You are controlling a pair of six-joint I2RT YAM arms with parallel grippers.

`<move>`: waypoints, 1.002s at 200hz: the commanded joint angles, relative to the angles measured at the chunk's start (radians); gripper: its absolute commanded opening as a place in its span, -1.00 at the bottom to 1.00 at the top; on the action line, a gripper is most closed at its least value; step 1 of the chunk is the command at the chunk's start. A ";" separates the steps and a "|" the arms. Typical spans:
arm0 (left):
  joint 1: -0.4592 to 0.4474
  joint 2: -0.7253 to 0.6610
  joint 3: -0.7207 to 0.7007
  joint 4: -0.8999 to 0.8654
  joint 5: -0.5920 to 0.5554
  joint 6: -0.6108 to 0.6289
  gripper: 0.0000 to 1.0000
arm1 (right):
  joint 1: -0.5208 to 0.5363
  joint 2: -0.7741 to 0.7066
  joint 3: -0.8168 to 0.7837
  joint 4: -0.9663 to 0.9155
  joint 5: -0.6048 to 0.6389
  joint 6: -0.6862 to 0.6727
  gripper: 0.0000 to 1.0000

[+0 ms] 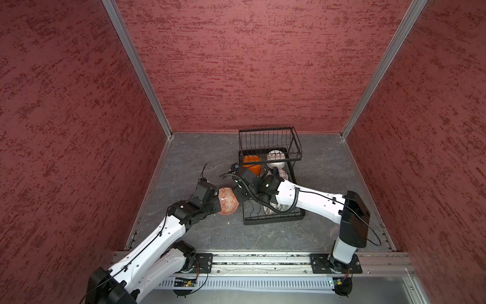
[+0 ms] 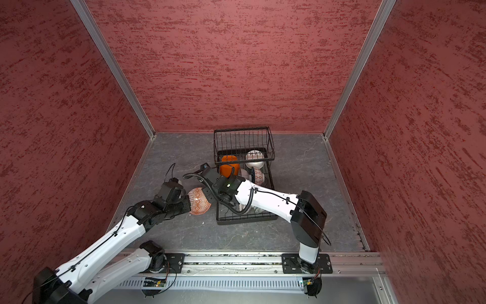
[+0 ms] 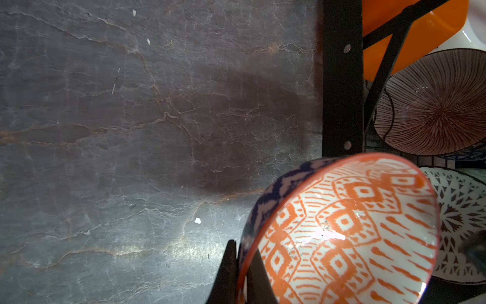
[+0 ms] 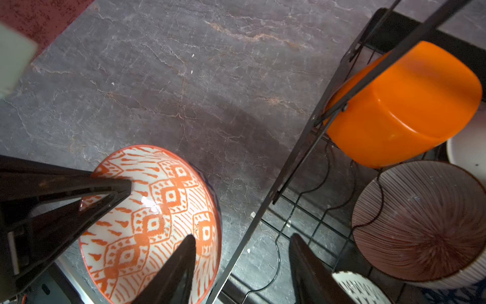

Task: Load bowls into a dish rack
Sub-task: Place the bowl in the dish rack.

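Handover at the rack: the left gripper is clamped narrow on the near rim of a patterned bowl, one finger inside the wall and one outside. It holds the bowl tilted, inside facing upward, just beside the rack and apparently clear of the table. We read that tilt as deliberate, offering the far rim to the right gripper. Its jaws stand apart astride that rim, one finger over the bowl's inside, the other over the rack's edge; whether they touch it we cannot tell. We judge a pass between arms is under way, the right arm lying nearer the free slots. An orange bowl and a striped bowl already lean among the wires.
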 commanded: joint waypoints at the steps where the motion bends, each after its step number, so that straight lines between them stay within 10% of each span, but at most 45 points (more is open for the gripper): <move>1: -0.010 0.013 0.050 0.024 0.012 0.002 -1.00 | 0.007 0.009 0.027 -0.010 -0.019 0.011 0.05; 200: -0.029 0.018 0.075 0.054 0.044 0.001 -1.00 | 0.008 0.025 0.016 0.013 0.072 0.030 -0.88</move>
